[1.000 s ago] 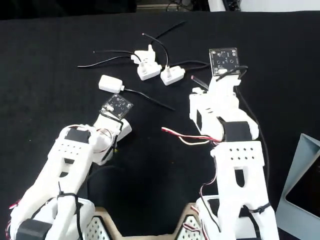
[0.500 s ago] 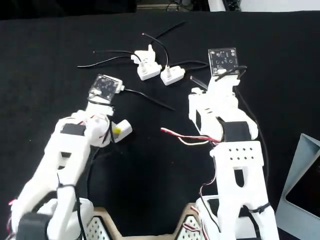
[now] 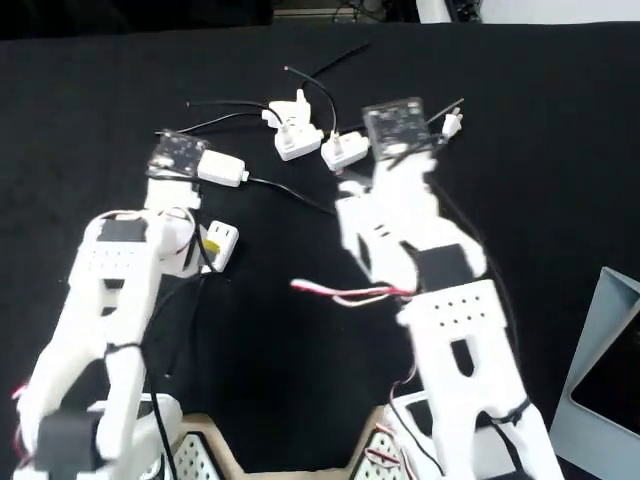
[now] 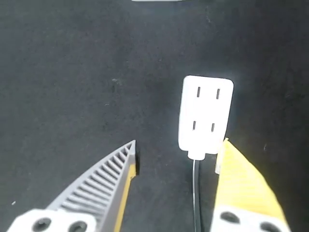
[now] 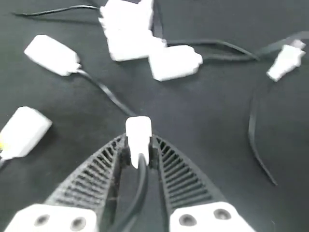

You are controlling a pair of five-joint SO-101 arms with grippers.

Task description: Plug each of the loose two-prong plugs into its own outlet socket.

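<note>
Black table [image 3: 560,100], plug [image 5: 138,129] lengthwise in right tool [image 5: 139,146]

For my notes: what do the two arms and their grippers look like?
The left arm and right arm are white links with black motor blocks, thin red and white wires, and a square circuit board at each wrist. The left gripper has one grey ribbed finger and one yellow; the right gripper has two grey ribbed fingers.

Black tabletop [image 3: 560,120] w/ grey-blue panel [image 3: 603,360] at rt edge (pale wall strip [image 3: 560,10] behind)
</note>
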